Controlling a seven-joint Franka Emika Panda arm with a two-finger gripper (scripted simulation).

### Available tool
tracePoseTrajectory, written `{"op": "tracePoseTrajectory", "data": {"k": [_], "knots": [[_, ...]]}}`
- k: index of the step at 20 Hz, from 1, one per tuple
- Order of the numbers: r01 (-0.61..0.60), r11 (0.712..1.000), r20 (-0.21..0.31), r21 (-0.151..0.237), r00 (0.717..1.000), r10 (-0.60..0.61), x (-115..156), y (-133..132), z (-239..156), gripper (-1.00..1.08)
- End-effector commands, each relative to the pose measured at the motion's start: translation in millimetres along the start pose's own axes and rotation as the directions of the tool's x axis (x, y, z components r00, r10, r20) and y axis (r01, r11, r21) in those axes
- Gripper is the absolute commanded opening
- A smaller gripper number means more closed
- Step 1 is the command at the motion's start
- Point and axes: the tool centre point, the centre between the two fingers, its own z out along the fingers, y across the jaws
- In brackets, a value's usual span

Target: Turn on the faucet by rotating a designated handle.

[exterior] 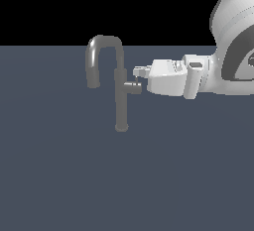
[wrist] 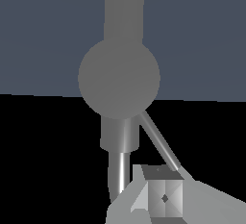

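The faucet is a dull grey tap with a slim upright stem and an inverted-U gooseneck spout. The handle is a short horizontal stub on the stem's side toward the exterior view's right, with a thin rod lever rising from it. My gripper reaches in level from the exterior view's right, just above the stub, at the lever's tip. In the wrist view the stub's round end faces me, and the lever slants to my fingertips, which look closed together and touch it.
The faucet stands on a flat dark blue-grey floor. The white arm fills the upper part of the exterior view's right. Nothing else shows.
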Motion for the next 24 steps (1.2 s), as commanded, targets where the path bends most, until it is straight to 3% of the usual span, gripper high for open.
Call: {"op": "tracePoseTrajectory", "data": {"k": [1, 2, 10, 11, 19, 20, 21, 24], "knots": [[-0.029, 1.000, -0.001, -0.005, 1.000, 0.029, 13.1, 14.0, 0.5, -1.00], [-0.001, 1.000, 0.001, 0.000, 1.000, 0.001, 0.8, 2.7, -0.4, -1.00], [-0.029, 1.000, -0.001, -0.005, 1.000, 0.029, 36.7, 31.3, 0.3, -1.00], [0.021, 1.000, 0.008, -0.003, 1.000, -0.021, 11.9, 17.2, -0.7, -1.00], [-0.028, 1.000, -0.001, -0.005, 1.000, 0.028, 63.4, 34.1, 0.3, -1.00], [-0.028, 1.000, -0.001, -0.005, 1.000, 0.028, 63.4, 34.1, 0.3, -1.00], [0.021, 1.000, 0.012, -0.005, 1.000, -0.021, 36.9, 21.9, -0.8, -1.00], [0.006, 1.000, 0.008, -0.005, 1.000, -0.006, 53.2, 22.2, -0.4, -1.00]]}}
